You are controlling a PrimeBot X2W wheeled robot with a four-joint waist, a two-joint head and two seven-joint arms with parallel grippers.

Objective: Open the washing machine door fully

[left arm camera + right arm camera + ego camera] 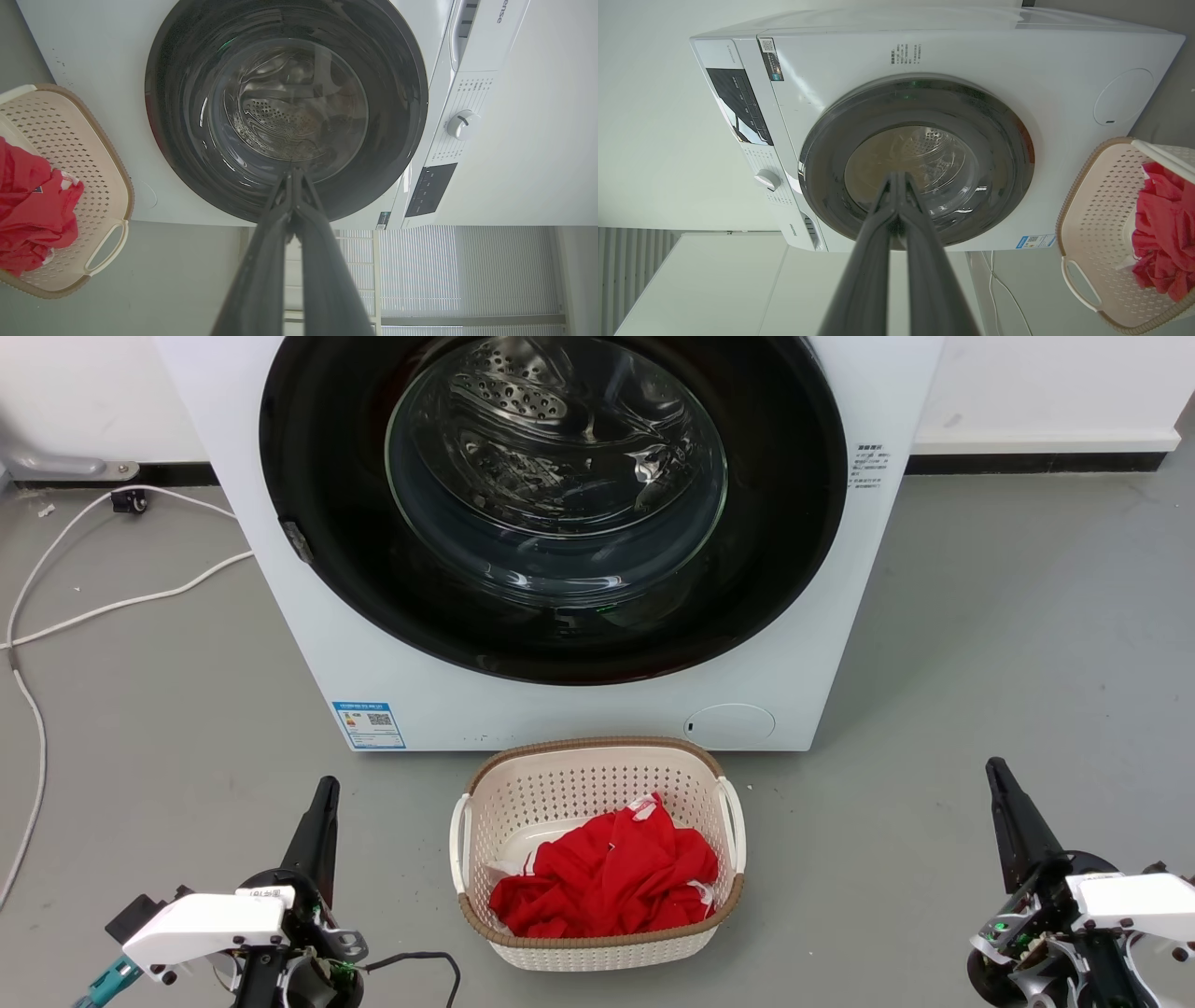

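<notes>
The white washing machine [308, 616] stands ahead on the grey floor. Its washing machine door [784, 551], a glossy black disc with a clear glass bowl, lies flat against the front, shut; the steel drum shows through the glass. A small grey latch sits on the door's left rim. The door [187, 140] also faces the left wrist camera, and the door [1004, 154] faces the right wrist camera. My left gripper [326, 789] is low at the left, shut, well short of the machine. My right gripper [995, 770] is low at the right, shut and empty. Their tips, left [293, 173] and right [896, 176], are pressed together.
A cream laundry basket [597, 756] with red cloth [607, 877] stands on the floor just before the machine, between my arms. White cables [103, 607] trail over the floor at the left. A wall with dark skirting runs behind.
</notes>
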